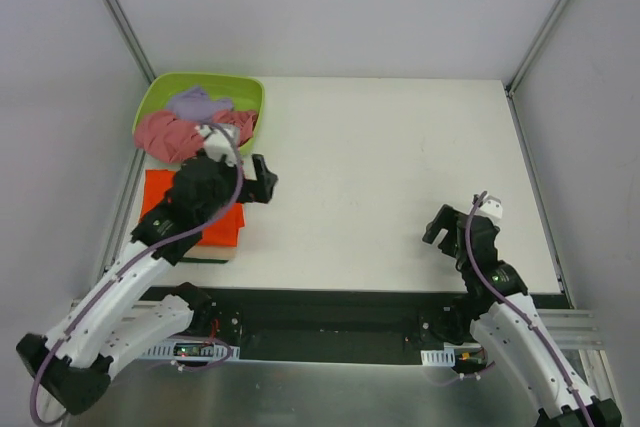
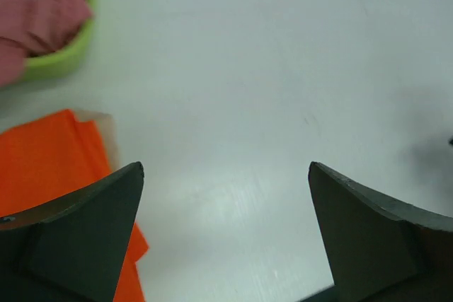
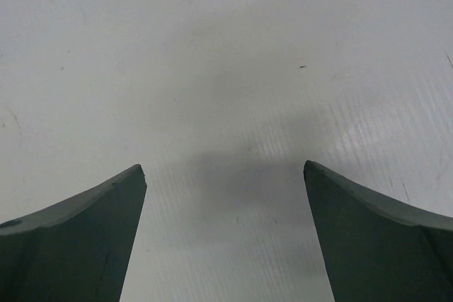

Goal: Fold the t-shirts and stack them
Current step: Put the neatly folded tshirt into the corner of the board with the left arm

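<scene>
A folded bright orange t-shirt (image 1: 160, 195) lies at the table's left edge, on top of a tan shirt whose edge (image 1: 215, 256) shows beneath it. It also shows in the left wrist view (image 2: 42, 160), with the tan edge (image 2: 106, 129) beside it. A dusty pink t-shirt (image 1: 170, 133) and a pale lavender t-shirt (image 1: 197, 103) lie crumpled in the lime-green tub (image 1: 158, 95). My left gripper (image 1: 262, 183) is open and empty, just right of the orange shirt. My right gripper (image 1: 437, 227) is open and empty over bare table at the right.
The green tub stands at the table's back left corner; its rim shows in the left wrist view (image 2: 60, 58) with pink cloth (image 2: 39, 8) inside. The white table (image 1: 400, 167) ends at a black strip near the arm bases.
</scene>
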`<state>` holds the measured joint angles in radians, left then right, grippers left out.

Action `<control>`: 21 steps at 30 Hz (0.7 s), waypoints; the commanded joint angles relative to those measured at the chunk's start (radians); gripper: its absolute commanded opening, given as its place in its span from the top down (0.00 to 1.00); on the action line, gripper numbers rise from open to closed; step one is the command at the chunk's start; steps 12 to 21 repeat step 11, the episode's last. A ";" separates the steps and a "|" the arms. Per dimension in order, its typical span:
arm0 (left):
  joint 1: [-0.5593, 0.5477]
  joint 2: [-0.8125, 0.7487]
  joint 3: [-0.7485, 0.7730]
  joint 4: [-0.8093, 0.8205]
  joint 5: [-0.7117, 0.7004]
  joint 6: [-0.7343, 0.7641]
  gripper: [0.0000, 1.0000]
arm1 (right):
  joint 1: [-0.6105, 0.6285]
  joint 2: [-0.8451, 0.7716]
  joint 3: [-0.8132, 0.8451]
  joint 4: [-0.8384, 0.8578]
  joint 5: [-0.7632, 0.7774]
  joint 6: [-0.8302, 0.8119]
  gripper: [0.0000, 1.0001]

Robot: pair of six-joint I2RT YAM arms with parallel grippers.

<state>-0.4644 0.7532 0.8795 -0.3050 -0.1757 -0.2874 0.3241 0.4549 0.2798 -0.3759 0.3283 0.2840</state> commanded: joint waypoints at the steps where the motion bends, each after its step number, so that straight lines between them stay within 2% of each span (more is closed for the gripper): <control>1: -0.152 0.139 -0.033 0.169 0.174 -0.024 0.01 | -0.003 -0.033 0.045 0.035 -0.041 -0.035 0.04; 3: -0.166 0.170 -0.027 0.164 0.205 -0.012 0.01 | -0.005 -0.062 0.059 0.008 -0.031 -0.037 0.04; 9: -0.171 0.147 -0.100 0.162 0.122 -0.015 0.01 | -0.007 -0.174 0.032 0.023 -0.086 -0.032 0.04; 21: -0.171 0.137 -0.122 0.162 0.125 -0.016 0.01 | -0.005 -0.180 0.036 0.022 -0.094 -0.010 0.04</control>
